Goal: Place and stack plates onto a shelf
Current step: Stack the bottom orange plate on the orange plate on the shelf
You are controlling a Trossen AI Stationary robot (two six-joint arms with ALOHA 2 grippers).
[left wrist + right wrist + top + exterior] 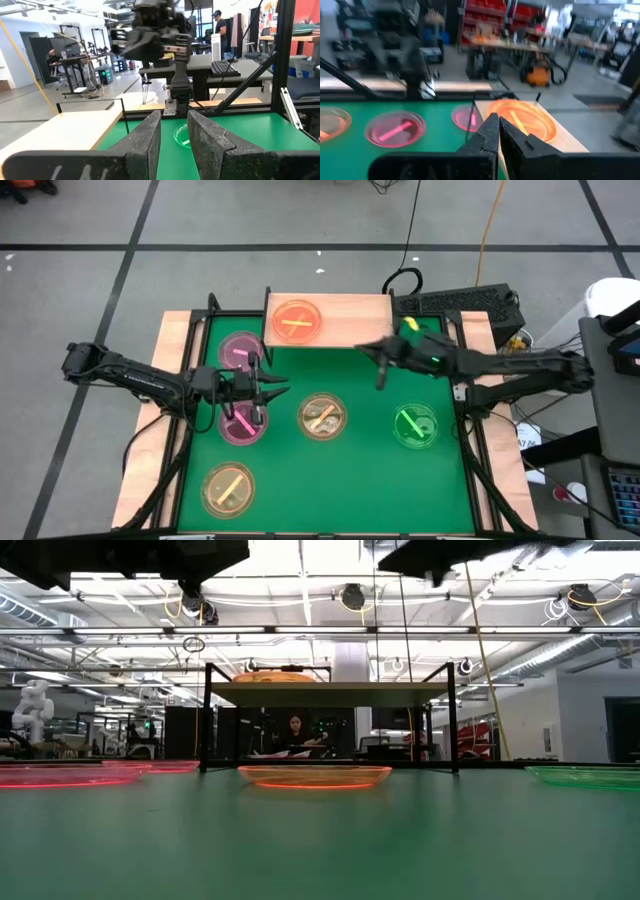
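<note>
The shelf (pixel 345 322) is a light-wood board on black legs at the table's far edge. An orange plate (pixel 297 321) lies flat on its left half. On the green table lie two pink plates (pixel 243 350) (pixel 242 423), two amber plates (pixel 322 416) (pixel 228 486) and a green plate (pixel 415 426). My right gripper (pixel 366 348) is shut and empty, held high by the shelf's near right side, pointing toward the orange plate (pixel 520 120). My left gripper (pixel 280 390) stands open and empty above the table, between the two pink plates.
Black frame posts (pixel 212 308) stand at the table's corners, and wooden borders (pixel 150 440) run along its sides. A keyboard (pixel 470 305) lies on a desk off the table's right side. Bare green surface (pixel 350 490) lies at the near middle and right. A person (pixel 296 730) sits far behind the shelf.
</note>
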